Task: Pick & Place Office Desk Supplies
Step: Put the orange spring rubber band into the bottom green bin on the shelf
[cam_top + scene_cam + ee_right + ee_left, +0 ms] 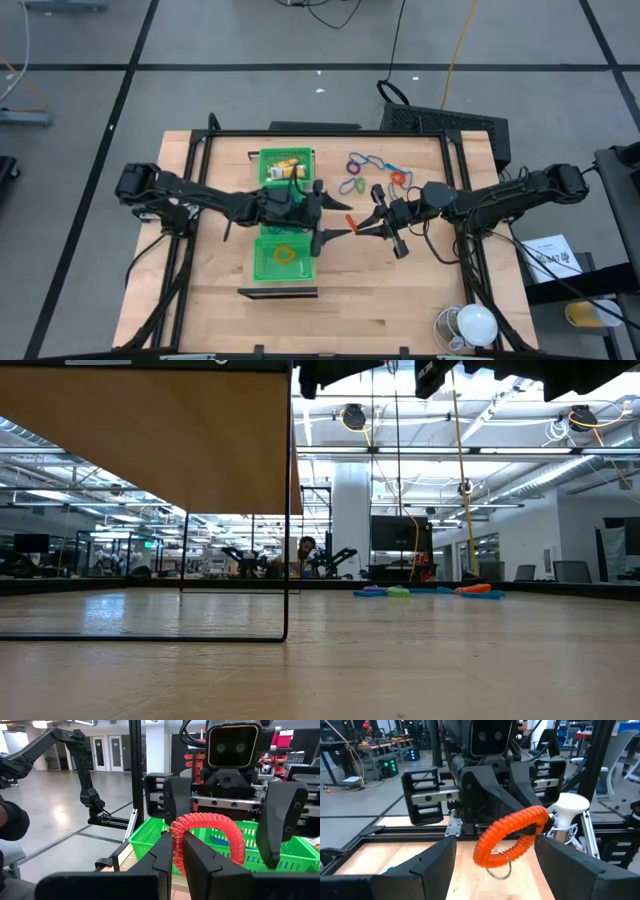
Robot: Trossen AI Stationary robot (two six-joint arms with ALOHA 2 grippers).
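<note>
Two tools meet above the worktop beside the green tray (285, 215): an orange-red coil loop (207, 837) is pinched by the right tool (352, 226), while the left tool (322, 212) is spread around it; release is best delayed until the left grip is firm

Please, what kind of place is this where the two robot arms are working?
Most likely a robotics lab in a large open industrial hall. Another robot arm is mounted on the black frame, workbenches with electronics line the room, and exposed ceiling ducts and lights run overhead.
</note>
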